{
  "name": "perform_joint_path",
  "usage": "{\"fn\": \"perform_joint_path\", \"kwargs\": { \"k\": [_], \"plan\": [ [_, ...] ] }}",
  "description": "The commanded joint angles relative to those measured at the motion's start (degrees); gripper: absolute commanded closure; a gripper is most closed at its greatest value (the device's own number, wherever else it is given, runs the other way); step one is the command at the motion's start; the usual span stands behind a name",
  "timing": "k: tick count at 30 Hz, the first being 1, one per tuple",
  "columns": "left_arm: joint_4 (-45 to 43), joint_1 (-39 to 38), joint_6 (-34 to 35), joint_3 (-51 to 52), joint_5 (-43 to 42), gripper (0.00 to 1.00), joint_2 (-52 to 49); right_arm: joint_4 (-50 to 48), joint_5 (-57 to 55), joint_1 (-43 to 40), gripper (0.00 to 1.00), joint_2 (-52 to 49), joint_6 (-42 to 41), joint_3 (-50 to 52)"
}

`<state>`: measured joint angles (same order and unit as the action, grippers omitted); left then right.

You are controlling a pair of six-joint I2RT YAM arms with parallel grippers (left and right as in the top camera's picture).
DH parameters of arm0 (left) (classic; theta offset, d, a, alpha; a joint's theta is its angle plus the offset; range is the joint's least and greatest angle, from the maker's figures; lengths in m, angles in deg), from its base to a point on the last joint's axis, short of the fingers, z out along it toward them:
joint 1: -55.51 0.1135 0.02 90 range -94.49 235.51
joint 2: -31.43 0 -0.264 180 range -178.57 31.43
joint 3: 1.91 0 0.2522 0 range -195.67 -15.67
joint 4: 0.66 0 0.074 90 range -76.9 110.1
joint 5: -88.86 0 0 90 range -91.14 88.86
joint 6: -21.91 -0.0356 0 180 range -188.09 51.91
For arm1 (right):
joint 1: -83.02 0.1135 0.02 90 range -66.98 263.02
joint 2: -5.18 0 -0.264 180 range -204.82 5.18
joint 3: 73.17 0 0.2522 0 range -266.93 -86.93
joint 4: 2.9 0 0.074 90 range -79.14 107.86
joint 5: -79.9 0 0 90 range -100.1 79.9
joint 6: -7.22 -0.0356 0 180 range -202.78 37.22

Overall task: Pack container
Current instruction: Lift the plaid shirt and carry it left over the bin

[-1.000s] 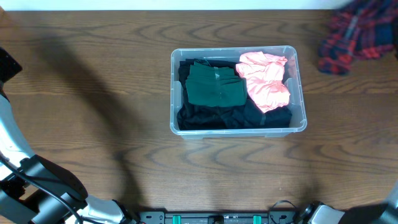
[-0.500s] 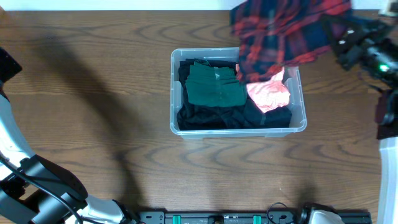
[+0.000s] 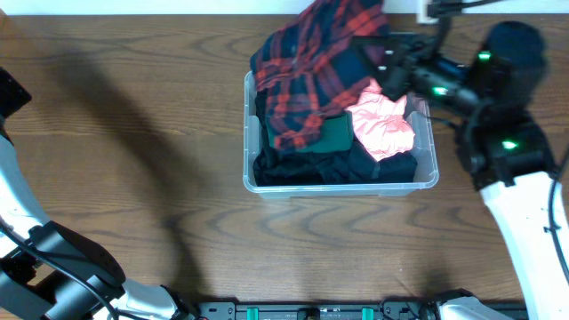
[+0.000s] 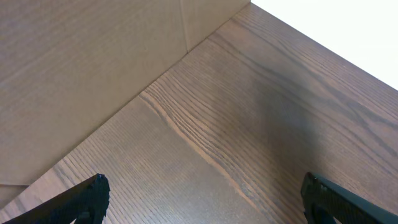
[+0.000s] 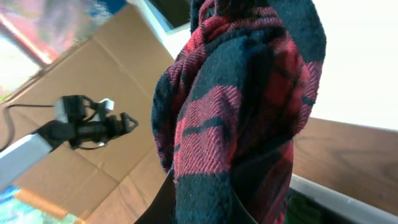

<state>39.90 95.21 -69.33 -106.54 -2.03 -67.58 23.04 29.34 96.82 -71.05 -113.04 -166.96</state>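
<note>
**A:** Between the left fingers [image 4: 204, 186], what is showing?

**B:** Only bare wooden bench [image 4: 249, 112]. They are standing spread wide with nothing in them, and a brown cardboard wall [image 4: 81, 68] is rising beyond them.

**A:** And where is the container [image 3: 428, 173] sitting?

**B:** On the bench, under the right fingers [image 3: 388, 69]. Seen from overhead, they are hovering above its far rim, toward its right end.

**A:** What is lying in it?

**B:** Black clothing [image 3: 302, 167] is filling the bottom. A folded green piece [image 3: 335, 138] is lying on top, off to the left of the right fingers and partly covered. A pink garment [image 3: 387, 124] is lying at the end just beneath those fingers.

**A:** Are the right fingers carrying anything?

**B:** Yes, they are clamping tight on a red and navy plaid shirt [image 3: 311, 71]. It is spreading leftward from them, draping across the far rim and covering the far left part of the container.

**A:** Is the shirt resting on the clothes inside?

**B:** I cannot tell. In the right wrist view it is bunching thick in front of the fingers and hiding most of them.
</note>
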Motion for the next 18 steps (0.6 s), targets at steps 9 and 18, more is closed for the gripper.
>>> {"fn": "perform_joint_path", "kwargs": {
  "k": [9, 18],
  "plan": [
    [0.11, 0.15, 0.70, -0.44, 0.31, 0.02, 0.15, -2.82, -19.96, 9.16, 0.99, -4.57, -10.47, -0.79],
    [0.11, 0.15, 0.70, -0.44, 0.31, 0.02, 0.15, -2.54, -20.02, 11.19, 0.99, -6.16, -13.90, -0.79]
  ]
}}
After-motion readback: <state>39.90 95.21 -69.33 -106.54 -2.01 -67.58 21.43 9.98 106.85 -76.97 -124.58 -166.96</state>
